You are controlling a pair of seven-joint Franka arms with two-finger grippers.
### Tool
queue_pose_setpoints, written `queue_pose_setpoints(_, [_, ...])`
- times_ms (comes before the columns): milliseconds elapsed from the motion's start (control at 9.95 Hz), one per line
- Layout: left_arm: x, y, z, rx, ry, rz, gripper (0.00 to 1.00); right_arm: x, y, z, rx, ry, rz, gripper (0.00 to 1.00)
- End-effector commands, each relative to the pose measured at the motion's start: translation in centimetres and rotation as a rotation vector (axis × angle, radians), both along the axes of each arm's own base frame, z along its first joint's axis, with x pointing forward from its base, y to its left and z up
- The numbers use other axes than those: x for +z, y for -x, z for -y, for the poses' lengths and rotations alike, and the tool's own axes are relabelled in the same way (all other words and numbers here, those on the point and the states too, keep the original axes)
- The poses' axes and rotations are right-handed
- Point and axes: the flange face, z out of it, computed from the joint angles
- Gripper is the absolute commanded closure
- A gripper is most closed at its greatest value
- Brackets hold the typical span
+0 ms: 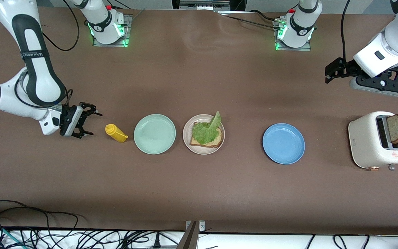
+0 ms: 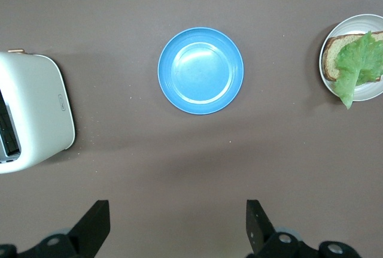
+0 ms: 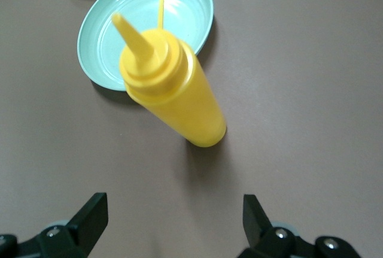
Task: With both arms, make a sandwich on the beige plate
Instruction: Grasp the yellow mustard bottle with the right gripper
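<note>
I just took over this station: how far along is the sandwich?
Done: one bread slice lies on the beige plate with a lettuce leaf on it. In hand: nothing; the left gripper hangs open above the toaster, the right gripper open beside the mustard bottle. Left: the second slice, standing in the toaster, goes on top.

Printed text on the right arm's dark band.
</note>
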Motion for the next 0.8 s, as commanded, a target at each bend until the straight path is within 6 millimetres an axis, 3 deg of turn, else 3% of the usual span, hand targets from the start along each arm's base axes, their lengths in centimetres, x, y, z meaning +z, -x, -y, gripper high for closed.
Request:
queue_pose_setpoints(0, [0.3, 0.5, 0.1, 0.007, 0.011, 0.005, 0.00, -2.8, 0.2, 0.1, 0.035, -0.055, 0.043, 0.00])
queue_pose_setpoints(703, [0.3, 0.6, 0.2, 0.004, 0.009, 0.005, 0.00, -5.5, -0.5, -2.7, 0.042, -0.121, 0.054, 0.00])
